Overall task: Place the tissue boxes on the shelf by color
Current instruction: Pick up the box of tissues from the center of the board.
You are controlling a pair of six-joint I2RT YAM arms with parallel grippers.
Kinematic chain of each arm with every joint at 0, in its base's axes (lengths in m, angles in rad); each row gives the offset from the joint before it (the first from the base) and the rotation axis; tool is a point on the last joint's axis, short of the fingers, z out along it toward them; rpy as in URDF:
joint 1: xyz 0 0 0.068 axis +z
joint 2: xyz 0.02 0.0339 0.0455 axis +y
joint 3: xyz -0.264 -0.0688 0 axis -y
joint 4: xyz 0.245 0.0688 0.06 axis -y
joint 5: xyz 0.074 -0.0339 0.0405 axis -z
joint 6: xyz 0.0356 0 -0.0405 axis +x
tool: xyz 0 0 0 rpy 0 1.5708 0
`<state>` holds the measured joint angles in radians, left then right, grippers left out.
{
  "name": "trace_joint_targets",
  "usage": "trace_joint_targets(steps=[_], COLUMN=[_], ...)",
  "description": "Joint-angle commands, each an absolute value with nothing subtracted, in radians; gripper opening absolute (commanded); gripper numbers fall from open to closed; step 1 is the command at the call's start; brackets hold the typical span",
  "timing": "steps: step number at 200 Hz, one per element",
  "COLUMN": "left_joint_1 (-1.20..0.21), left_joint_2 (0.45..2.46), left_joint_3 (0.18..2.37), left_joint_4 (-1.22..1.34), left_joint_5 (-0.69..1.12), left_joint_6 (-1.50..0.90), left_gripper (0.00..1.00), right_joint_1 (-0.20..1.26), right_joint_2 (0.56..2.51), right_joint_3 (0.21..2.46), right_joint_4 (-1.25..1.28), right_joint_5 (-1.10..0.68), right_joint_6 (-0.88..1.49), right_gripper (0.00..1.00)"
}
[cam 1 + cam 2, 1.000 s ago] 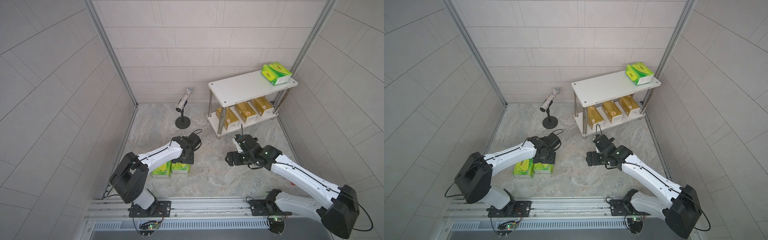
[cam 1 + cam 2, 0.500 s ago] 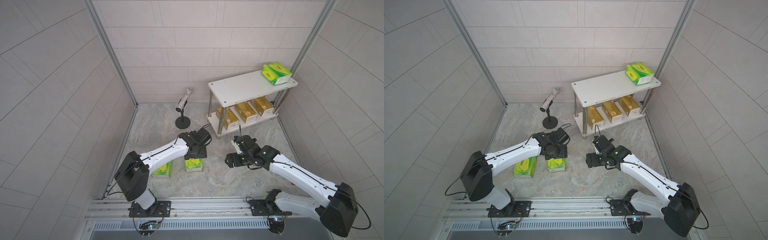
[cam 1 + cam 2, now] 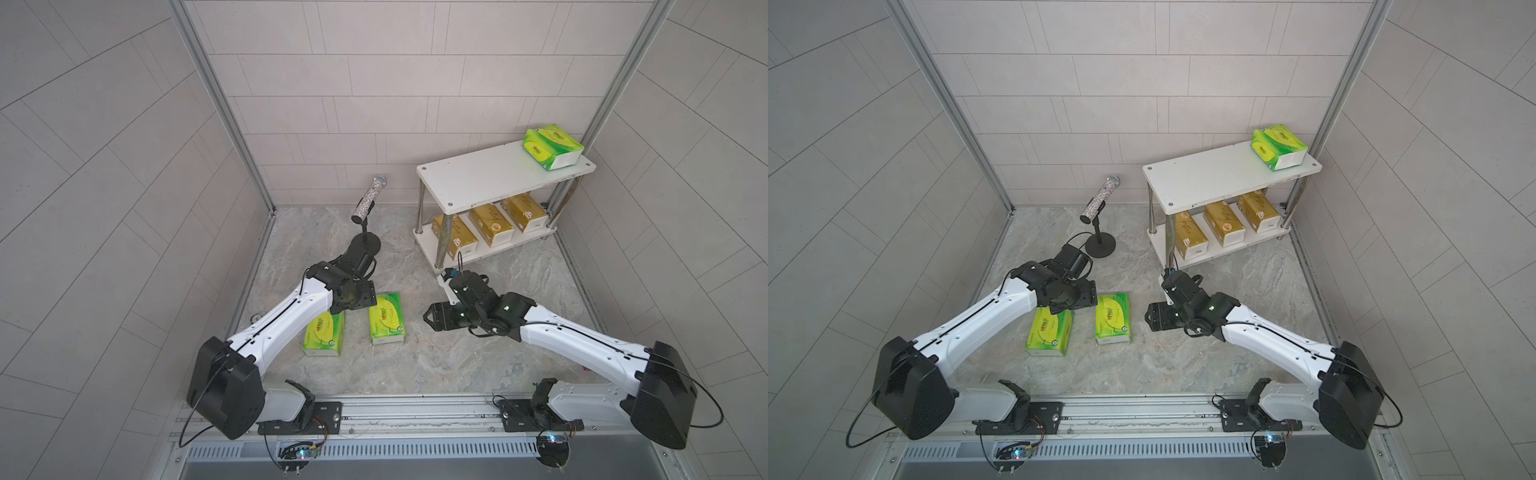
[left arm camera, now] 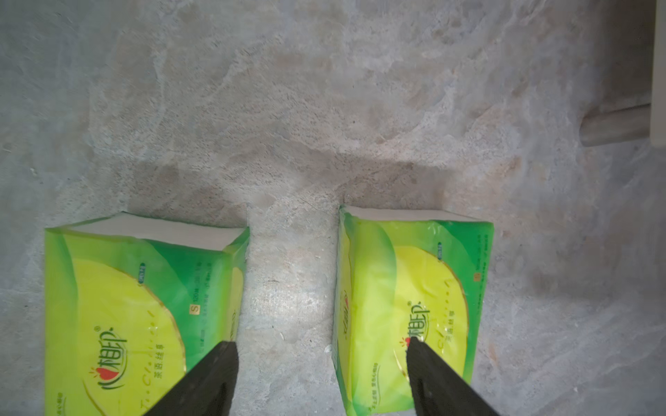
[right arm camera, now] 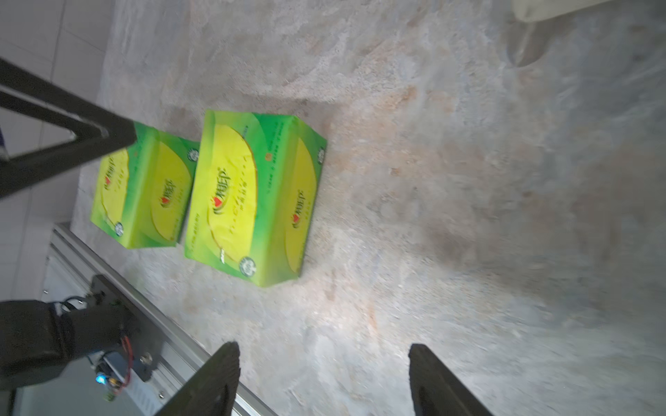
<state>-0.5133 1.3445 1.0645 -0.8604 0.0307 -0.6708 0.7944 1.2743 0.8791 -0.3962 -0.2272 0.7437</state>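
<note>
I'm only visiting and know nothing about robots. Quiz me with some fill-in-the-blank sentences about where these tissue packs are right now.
The shelf carries ___ gold tissue packs on its lower board.
The green tissue pack on the shelf lies on its ___ board.
___ more green packs lie on the marbled tabletop, side by side but apart.
The right gripper stands open, holding ___.
Missing words: three; top; Two; nothing.

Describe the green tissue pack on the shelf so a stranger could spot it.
Find the small two-tier white rack with chrome legs in the far corner. One bright green soft tissue pack with a yellow leaf lies on its top board. It alone sits up there; three shiny gold packs fill the lower board.
</note>
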Motion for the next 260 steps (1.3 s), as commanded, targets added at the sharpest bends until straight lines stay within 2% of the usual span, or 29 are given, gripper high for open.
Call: trace_joint_targets(steps=[1,53,114,187,249,253,260], left_joint_1=[-0.512,-0.512,-0.511,-0.51,-0.511,-0.511,-0.511], left_joint_2=[1.29,1.236,1.248,1.313,1.344,1.346,1.35], left_joint_3=[1.029,0.937,0.87,0.816,0.787,0.788,0.79], left_joint_4=[-0.831,-0.763,-0.648,-0.54,-0.423,-0.421,-0.419], left_joint_5=[0.114,0.149,0.198,0.256,0.33,0.334,0.336], left_joint_6=[-0.615,-0.624,-0.622,-0.607,-0.61,-0.606,-0.602], left_gripper=[0.83,0.84,0.84,0.86,0.9,0.99,1.0], right_joint_1=[0.838,0.85,0.861,0.843,0.787,0.781,0.772], right_joint_2=[1.356,1.492,1.647,1.669,1.653,1.651,1.649], right_joint_3=[0.906,0.847,0.89,0.778,0.723,0.719,0.711], right_joint_4=[-0.234,0.041,0.095,0.139,0.124,0.125,0.13], right_joint_5=[-0.198,-0.173,-0.226,-0.242,-0.28,-0.284,-0.292], right_joint_6=[0.884,1.038,1.037,1.075,1.055,1.054,1.049], right_gripper=[0.71,0.6,0.51,0.4,0.36,0.35,0.35])
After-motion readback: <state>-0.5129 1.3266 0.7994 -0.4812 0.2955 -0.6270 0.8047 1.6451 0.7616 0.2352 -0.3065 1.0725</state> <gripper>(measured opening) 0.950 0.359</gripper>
